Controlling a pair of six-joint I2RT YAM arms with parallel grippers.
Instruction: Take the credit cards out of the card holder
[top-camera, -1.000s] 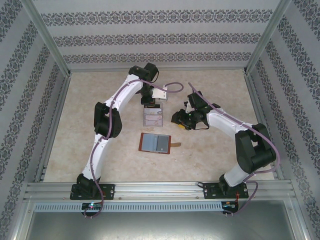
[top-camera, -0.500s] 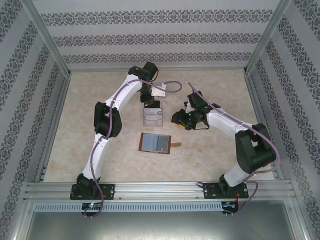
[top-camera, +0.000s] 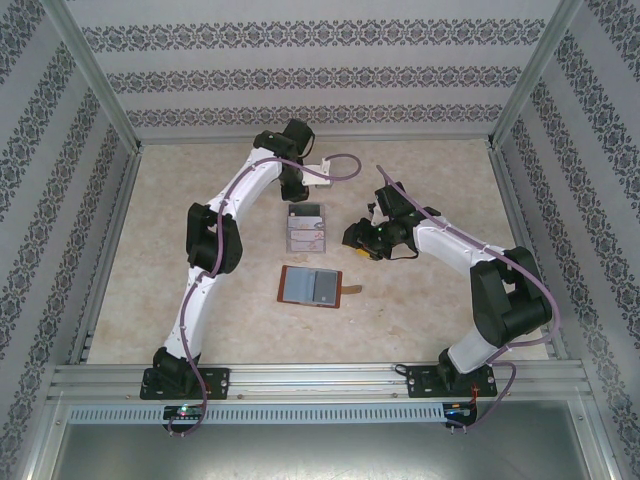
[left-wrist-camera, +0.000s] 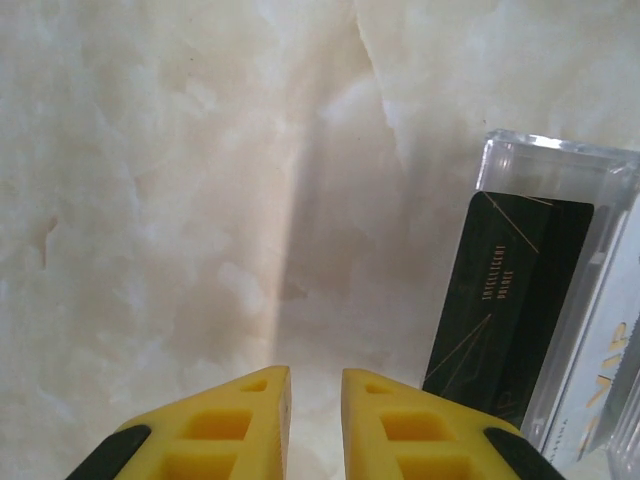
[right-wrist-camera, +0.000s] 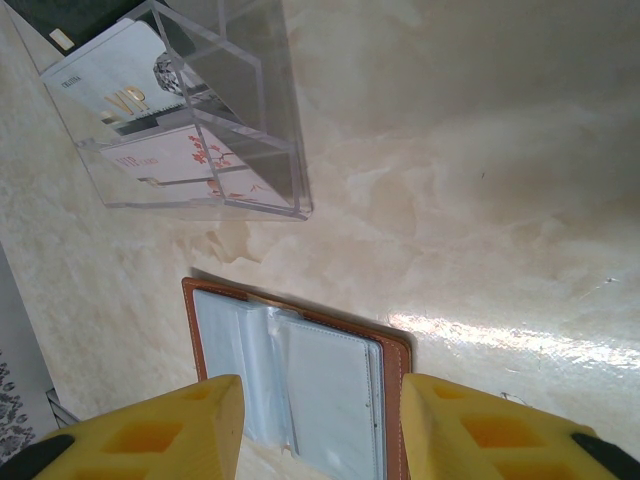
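1 card holder (top-camera: 310, 286) | lying open | near right tool (right-wrist-camera: 320, 392), untouched

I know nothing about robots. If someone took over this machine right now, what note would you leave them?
Left claw: slightly open, empty, beside the clear plastic tray.
Right claw: open, empty, near the reddish-brown leather card holder, which lies open on the table.
Done: a dark card and pale printed cards sit in the tray.
To do: check the pockets; I can't tell if they're empty.
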